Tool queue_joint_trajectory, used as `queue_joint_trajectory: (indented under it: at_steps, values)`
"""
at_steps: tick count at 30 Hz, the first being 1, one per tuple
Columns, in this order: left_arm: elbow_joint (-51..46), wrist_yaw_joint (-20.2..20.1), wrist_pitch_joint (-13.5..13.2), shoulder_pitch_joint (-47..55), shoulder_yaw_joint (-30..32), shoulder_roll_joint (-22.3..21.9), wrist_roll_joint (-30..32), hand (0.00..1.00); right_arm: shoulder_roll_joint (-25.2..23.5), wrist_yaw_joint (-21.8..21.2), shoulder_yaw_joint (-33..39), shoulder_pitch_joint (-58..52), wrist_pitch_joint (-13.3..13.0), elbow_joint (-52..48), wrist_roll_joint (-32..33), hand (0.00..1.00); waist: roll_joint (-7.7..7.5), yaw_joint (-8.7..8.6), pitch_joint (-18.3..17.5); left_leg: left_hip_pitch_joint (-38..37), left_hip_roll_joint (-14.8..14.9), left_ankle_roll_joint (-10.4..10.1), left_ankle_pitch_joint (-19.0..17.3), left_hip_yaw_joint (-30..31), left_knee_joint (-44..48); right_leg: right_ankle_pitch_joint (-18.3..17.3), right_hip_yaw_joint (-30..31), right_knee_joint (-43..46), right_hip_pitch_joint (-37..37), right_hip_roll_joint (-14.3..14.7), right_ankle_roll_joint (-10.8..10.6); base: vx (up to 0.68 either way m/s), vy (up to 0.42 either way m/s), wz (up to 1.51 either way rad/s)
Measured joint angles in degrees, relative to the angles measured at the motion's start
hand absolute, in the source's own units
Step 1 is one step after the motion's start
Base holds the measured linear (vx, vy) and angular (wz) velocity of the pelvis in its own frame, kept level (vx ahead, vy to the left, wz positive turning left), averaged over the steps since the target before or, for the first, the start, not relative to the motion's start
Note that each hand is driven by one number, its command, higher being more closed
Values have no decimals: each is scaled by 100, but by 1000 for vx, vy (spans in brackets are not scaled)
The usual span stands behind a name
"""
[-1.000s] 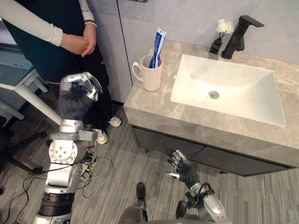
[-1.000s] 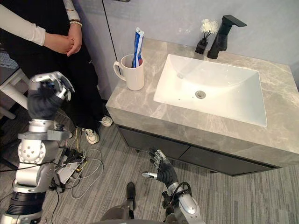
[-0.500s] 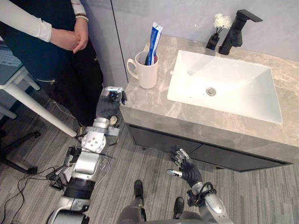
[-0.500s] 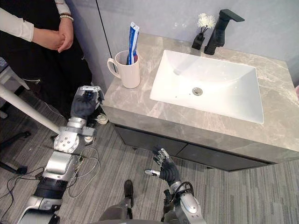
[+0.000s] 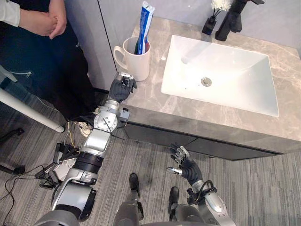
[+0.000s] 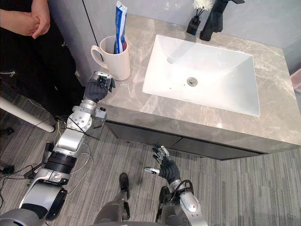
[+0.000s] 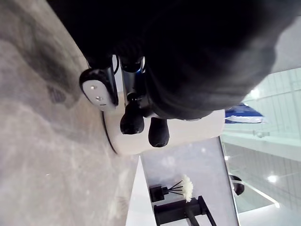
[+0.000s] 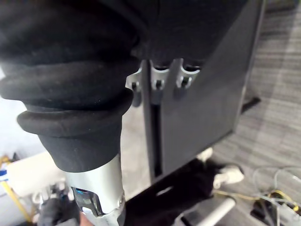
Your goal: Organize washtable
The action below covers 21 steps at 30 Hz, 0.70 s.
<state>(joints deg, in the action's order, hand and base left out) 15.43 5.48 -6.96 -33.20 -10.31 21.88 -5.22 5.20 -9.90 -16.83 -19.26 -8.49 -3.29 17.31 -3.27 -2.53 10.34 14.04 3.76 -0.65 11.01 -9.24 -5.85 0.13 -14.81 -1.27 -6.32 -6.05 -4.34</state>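
Observation:
A white mug [image 5: 136, 59] holding a blue and white toothpaste tube [image 5: 143, 23] stands on the grey stone countertop [image 5: 155, 101], left of the white sink [image 5: 221, 70]. My left hand [image 5: 123, 87] hovers at the counter's front left corner, just in front of the mug, fingers curled and holding nothing. Its wrist view shows the dark fingertips [image 7: 132, 123] close to the mug [image 7: 188, 132]. My right hand [image 5: 186, 165] hangs low before the dark cabinet, fingers spread and empty.
A black faucet [image 5: 230, 19] and a small black vase of white flowers [image 5: 210, 21] stand behind the sink. A person with clasped hands [image 5: 44, 21] stands at the left by a white table leg [image 5: 28, 115]. The dark cabinet front [image 8: 202, 94] is under the counter.
My left hand has swung from out at the left in to the counter's corner by the mug. The camera has shifted. The right hand has hardly moved.

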Motion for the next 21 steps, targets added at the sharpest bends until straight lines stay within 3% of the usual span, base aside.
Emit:
queue_joint_trajectory:
  at_steps: [6,21]
  values:
    - [249,-3,30,-438,-84,39,130,100,48,0,-4,3,0,-43,1,0,-105,-10,155,7,3,1,-1,-48,25,12,69,-7,-4,-1,-5,46,4,-5]
    - [393,9,48,-1027,-195,294,264,100,140,-7,-129,7,0,-57,4,0,-149,-13,358,151,6,1,-1,-69,-2,36,100,-9,-202,-3,-6,-3,3,-1]
